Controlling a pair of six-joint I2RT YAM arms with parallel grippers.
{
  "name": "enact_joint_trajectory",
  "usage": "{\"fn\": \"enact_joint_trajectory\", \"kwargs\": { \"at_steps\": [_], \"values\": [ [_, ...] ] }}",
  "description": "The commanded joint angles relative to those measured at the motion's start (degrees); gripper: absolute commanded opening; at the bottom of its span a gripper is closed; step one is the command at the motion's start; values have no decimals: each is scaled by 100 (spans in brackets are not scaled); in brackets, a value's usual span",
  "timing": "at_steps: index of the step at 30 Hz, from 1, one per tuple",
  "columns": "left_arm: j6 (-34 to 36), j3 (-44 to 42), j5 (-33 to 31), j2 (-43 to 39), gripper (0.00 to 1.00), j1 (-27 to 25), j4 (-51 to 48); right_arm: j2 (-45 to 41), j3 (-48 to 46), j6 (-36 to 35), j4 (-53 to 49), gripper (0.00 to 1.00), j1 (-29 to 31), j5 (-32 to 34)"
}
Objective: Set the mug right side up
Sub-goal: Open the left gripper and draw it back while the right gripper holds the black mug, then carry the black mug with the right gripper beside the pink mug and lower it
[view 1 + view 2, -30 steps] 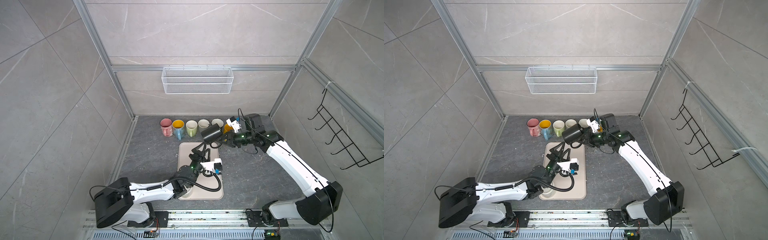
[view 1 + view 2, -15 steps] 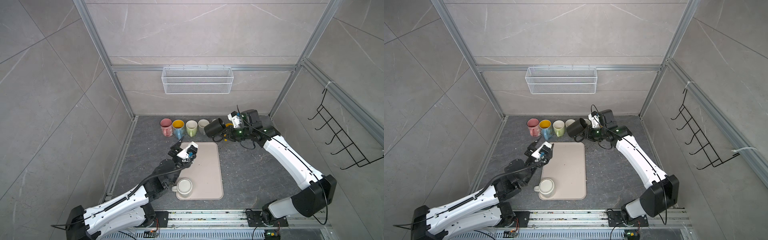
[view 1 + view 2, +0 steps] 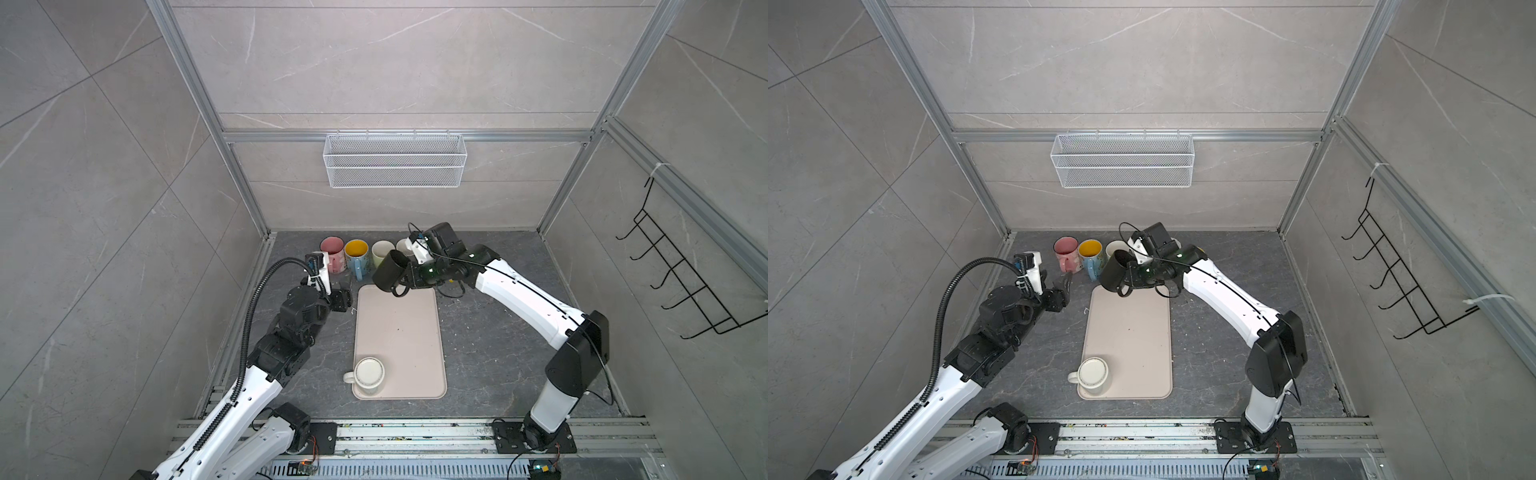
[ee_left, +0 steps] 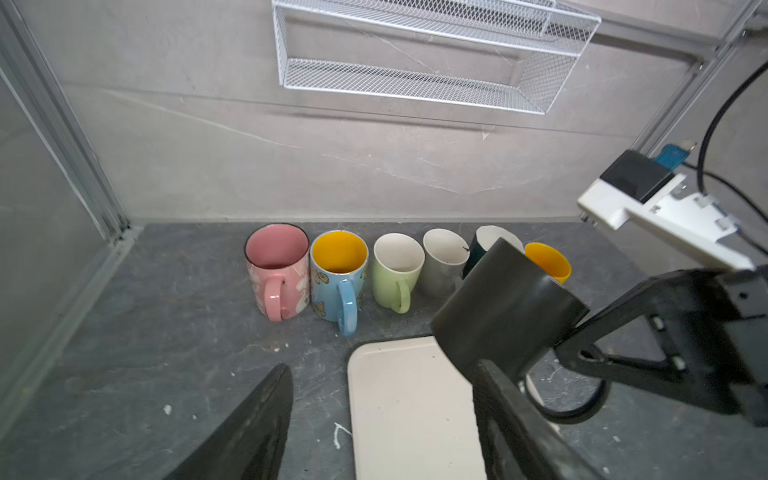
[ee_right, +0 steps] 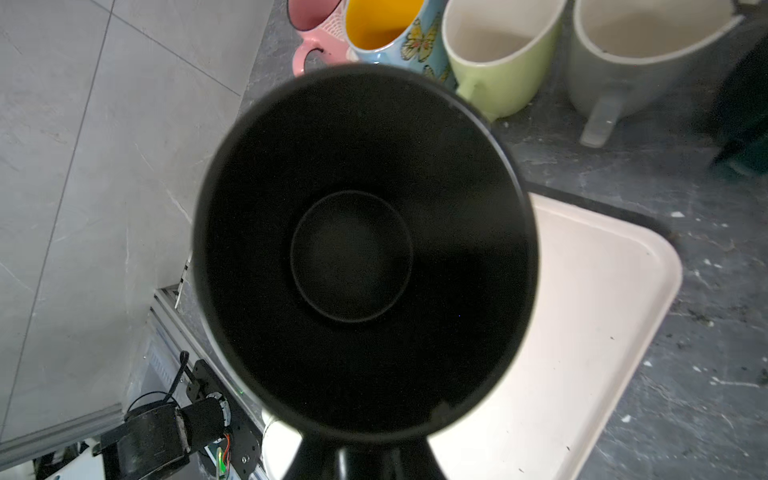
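Mug (image 3: 388, 272), black and tilted, pinched by right claw (image 3: 408, 277); we cannot see its fingertips. Left claw (image 4: 382, 370) spread, empty.

Wire basket (image 3: 395, 160) on wall; black rack (image 3: 685, 266), likely hooks.

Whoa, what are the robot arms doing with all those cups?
The right end effector holds a black mug in the air, tilted, over the far end of the tray. The left end effector is open and empty, just beside the tray. A white mug sits on the tray's near corner, apparently bottom up. A row of mugs stands upright by the back wall.
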Motion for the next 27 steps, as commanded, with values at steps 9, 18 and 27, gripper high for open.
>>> {"fn": "enact_joint_trajectory", "kwargs": {
  "at_steps": [9, 18, 27],
  "values": [
    [-2113, -562, 2254, 125, 71, 1534, 665, 1469, 1954, -754, -729, 0, 921, 671],
    [-2730, -923, 2958, 22, 71, 2437, 732, 2815, 3776, -1089, -1667, 0, 1459, 1427],
    [-2613, -1129, 2678, -610, 71, 2566, 279, 3718, 4856, -1005, -1862, 0, 1700, 2043]
  ]
}}
